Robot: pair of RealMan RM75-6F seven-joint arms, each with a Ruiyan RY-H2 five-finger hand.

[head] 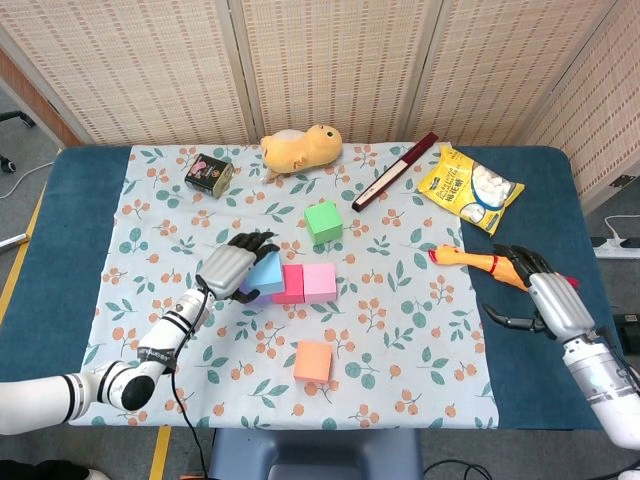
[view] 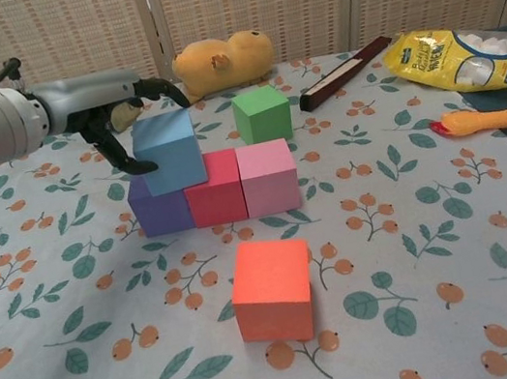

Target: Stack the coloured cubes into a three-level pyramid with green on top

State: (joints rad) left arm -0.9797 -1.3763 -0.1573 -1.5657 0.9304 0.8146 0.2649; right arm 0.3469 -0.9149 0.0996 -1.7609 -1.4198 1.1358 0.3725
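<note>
A purple cube (view: 157,211), a red cube (view: 214,188) and a pink cube (view: 269,177) stand in a row on the floral cloth. A blue cube (view: 168,152) sits on top, over the purple cube and part of the red one. My left hand (view: 112,111) grips it, thumb on its left face and fingers curled over its far top edge. The green cube (view: 262,113) stands behind the row and the orange cube (view: 272,289) in front of it. In the head view my right hand (head: 540,295) is held open above the blue table at the far right, holding nothing.
A yellow plush toy (head: 300,148), a small tin (head: 208,172) and a dark red stick (head: 395,170) lie along the back of the cloth. A yellow snack bag (head: 470,188) and a rubber chicken (head: 475,261) lie to the right, the chicken close to my right hand.
</note>
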